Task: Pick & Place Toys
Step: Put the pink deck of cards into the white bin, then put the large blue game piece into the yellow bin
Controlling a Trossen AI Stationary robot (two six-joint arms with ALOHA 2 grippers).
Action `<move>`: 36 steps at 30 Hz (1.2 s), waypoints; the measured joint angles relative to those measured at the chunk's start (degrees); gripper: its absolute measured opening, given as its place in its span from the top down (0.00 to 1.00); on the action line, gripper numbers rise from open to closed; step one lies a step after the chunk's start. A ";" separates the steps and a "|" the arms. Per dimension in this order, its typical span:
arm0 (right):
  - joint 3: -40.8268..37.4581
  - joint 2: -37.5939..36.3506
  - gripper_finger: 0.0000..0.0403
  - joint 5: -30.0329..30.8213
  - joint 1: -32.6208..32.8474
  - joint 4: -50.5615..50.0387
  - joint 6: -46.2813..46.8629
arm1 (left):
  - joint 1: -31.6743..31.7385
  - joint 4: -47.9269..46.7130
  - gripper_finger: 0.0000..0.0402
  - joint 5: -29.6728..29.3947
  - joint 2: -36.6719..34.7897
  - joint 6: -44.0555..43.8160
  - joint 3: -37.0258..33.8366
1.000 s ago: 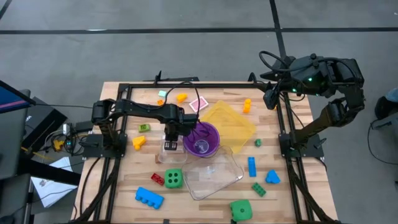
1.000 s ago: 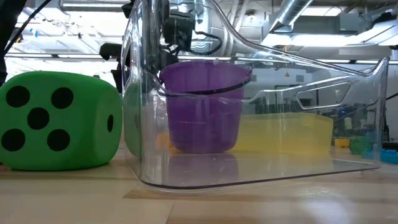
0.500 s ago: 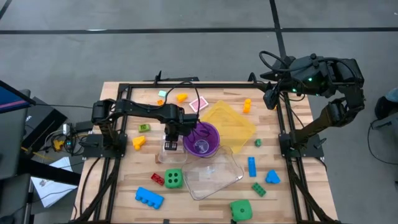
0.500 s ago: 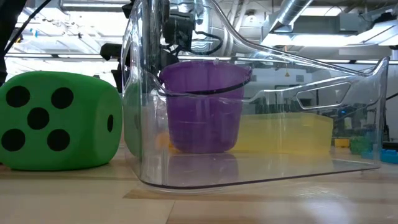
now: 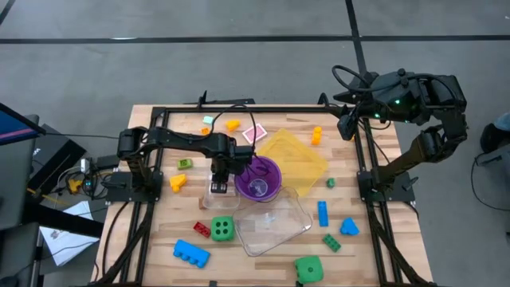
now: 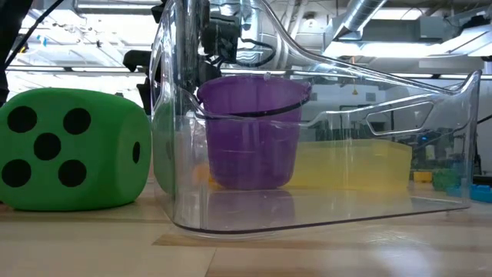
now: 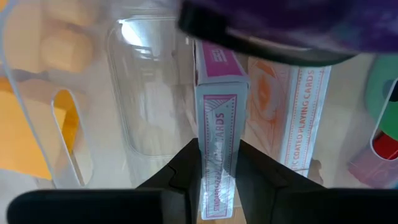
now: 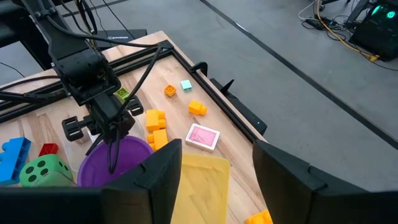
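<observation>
My left gripper [image 5: 217,185] points down over a small clear tub [image 5: 213,197] beside the purple cup [image 5: 257,178], shut on a pink playing-card box [image 7: 219,112]. A second card pack [image 7: 292,118] lies flat under it. Toys are scattered on the table: two green dice [image 5: 223,229] [image 5: 309,269], a blue brick [image 5: 191,253], a red brick [image 5: 202,229], and orange bits [image 5: 177,182] [image 5: 232,125]. My right gripper [image 8: 214,180] hangs high over the table's far right corner, open and holding nothing. My left gripper pinches the pink card box between its two fingers, one on each broad face, with a narrow edge [image 7: 217,168] turned up toward the wrist. The fingers [image 7: 186,162] come from above, pointing down. The box stands on edge inside the small clear tub; I cannot tell whether it rests on the tub's floor.
A large clear tub [image 5: 275,223] lies near the front middle, with a yellow translucent tray [image 5: 301,155] behind it. More bricks [image 5: 322,213] [image 5: 349,227] [image 5: 331,242] lie at the right front. Another pink card box [image 5: 254,133] lies at the far middle. A black frame [image 5: 239,109] rims the table.
</observation>
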 joint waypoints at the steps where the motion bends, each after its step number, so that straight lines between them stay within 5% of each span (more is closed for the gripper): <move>1: -0.02 0.00 0.53 0.00 0.00 0.00 0.00 | 0.00 0.00 0.79 -0.43 0.00 0.00 0.02; 18: -0.02 0.00 0.53 0.00 0.00 0.00 -0.46 | 0.00 0.51 0.52 -1.37 -3.39 -0.02 0.07; 36: -0.02 0.02 0.53 0.00 0.00 0.00 -0.52 | 0.22 6.36 0.54 -1.29 -22.73 -1.78 0.04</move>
